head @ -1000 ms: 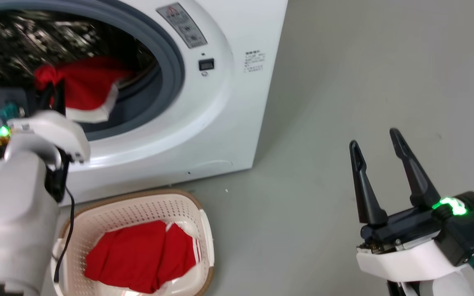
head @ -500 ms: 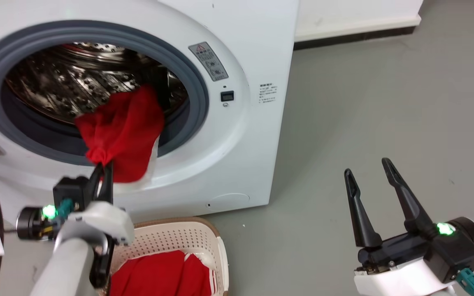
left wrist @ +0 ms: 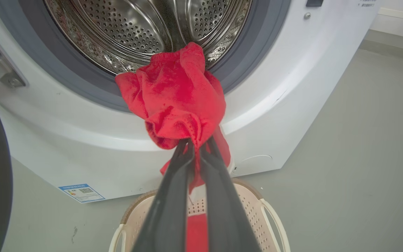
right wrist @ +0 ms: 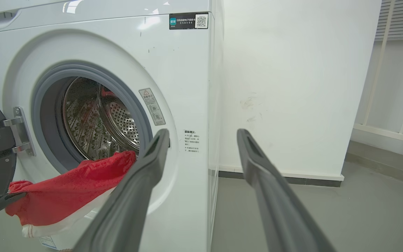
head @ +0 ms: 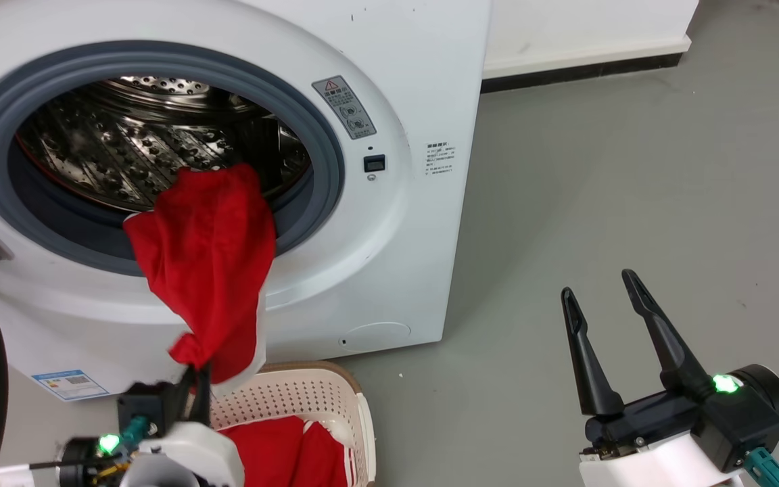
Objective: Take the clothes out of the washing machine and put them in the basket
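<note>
The red garment [head: 207,264] is halfway out of the washer [head: 389,257]. Its upper end lies across the grey seal [head: 325,169] at the mouth of the drum [head: 119,142]. Its lower end is bunched and clamped tight in the left gripper [head: 195,379], just above the back rim of the basket [head: 281,399].

A second ago that bunch was held up inside the drum, and half a second ago it was crossing the seal's lip. Now it has been drawn down the washer's front, and the cloth hangs as a band from porthole to gripper. The left wrist view shows the fingers closed on the knot of fabric, with the basket directly beneath. Another red garment [head: 288,453] already lies in the basket.

The pull-out looks nearly finished. A little more travel should free the trailing end, after which the gripper can lower and let go over the basket. The risk is the tail catching on the seal or falling outside the rim.

The right gripper [head: 598,284] hangs well apart over the floor [head: 633,169], fingers spread and holding nothing.
</note>
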